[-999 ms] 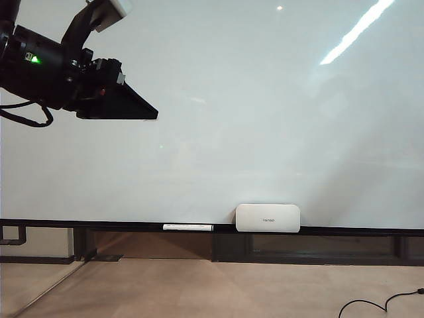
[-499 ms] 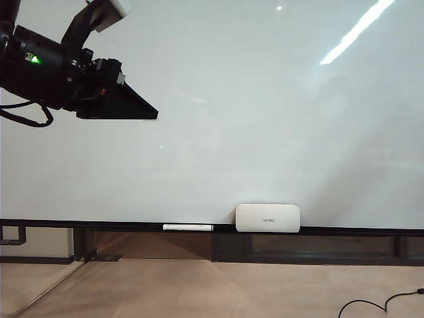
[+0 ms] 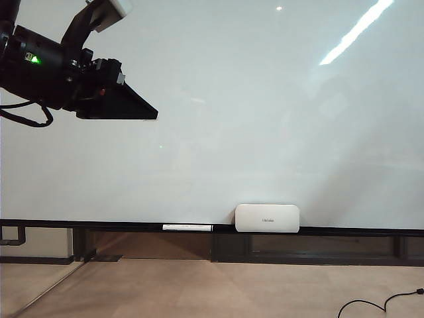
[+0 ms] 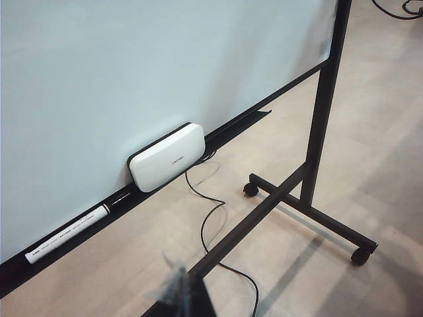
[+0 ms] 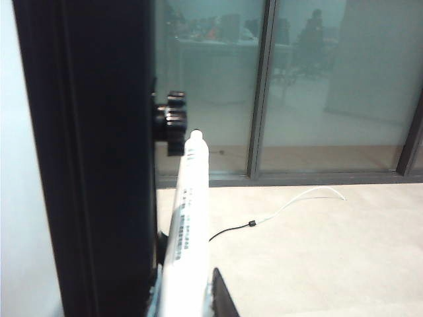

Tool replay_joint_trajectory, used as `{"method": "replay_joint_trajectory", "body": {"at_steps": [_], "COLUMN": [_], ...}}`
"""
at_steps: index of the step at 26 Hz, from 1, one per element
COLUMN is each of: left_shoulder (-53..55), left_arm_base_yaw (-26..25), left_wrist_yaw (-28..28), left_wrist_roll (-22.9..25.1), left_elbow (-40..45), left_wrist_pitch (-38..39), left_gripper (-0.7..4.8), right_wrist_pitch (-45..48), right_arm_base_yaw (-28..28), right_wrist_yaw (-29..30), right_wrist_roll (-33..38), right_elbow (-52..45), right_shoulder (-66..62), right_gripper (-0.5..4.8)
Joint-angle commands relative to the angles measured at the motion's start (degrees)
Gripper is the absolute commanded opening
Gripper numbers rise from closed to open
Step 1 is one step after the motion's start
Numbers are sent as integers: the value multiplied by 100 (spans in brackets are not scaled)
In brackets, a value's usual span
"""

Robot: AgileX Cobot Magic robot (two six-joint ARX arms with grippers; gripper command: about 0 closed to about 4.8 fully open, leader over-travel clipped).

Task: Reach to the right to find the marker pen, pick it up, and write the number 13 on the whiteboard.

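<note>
In the right wrist view the white marker pen [image 5: 188, 211] runs away from the camera between the jaws of my right gripper [image 5: 188, 290]. A dark finger [image 5: 223, 298] presses one side and a pale pad the other, so the gripper is shut on it. The pen lies beside the board's black frame post [image 5: 99, 165]. My right gripper is out of the exterior view. The whiteboard [image 3: 265, 119] fills that view, and no number 13 shows on its face. My left gripper [image 3: 151, 114] hangs at the upper left in front of the board, its jaws together and empty, and also shows in its own wrist view [image 4: 185, 290].
A second white marker [image 3: 187, 227] lies on the dark lower rail [image 3: 99, 224], with a white rounded box [image 3: 267, 218] to its right. Both also show in the left wrist view: marker [image 4: 66, 234], box [image 4: 166, 157]. Wheeled stand legs [image 4: 310, 218] and a black cable [image 4: 211, 218] cross the floor.
</note>
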State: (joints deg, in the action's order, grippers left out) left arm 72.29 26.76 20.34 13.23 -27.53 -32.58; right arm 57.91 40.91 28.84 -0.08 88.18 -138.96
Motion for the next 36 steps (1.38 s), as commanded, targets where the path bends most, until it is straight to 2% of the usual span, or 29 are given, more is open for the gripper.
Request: {"method": "replay_joint_trajectory", "body": {"at_steps": [1,4,11,24,28,32,33,36], "left_shoulder": [-15,-15,-168,-920,-1088,-1174,-1270,-1611], "left_arm_base_yaw": [0,0,2,20,22,22,24,28], "left_wrist_yaw": [122,459,455,439,614,852,1060,1145], "left_wrist_roll": [-66,-197,-275,-448,-551,-852,-1060,-1419], "left_elbow": [-35,-35,-37,-79,-79,-79,-79,-79], "left_wrist_pitch": [-55,-48,15,1025,1154,1158,1161,1150], "left_gripper": [-6,-6,-6,-6,-6,-6,-6,-6], "right_wrist_pitch": [13,20,79,153,297,282,278,341], "right_arm_base_yaw": [13,26,28,44,59,39,33,-72], "right_wrist_yaw": [-227,-420,-483,-885,-944,-946,-944,-1110], "right_wrist_roll": [142,363,313,282,286,433,560,774], "right_elbow": [-2,-70,-535,-2361,-2865,-3436,-3727,-4216], "right_shoulder": [42,61,437,2090,2562,3056,3300,3735], "right_gripper": [-6,-6,-6,-6,-6,-6,-6,-6]}}
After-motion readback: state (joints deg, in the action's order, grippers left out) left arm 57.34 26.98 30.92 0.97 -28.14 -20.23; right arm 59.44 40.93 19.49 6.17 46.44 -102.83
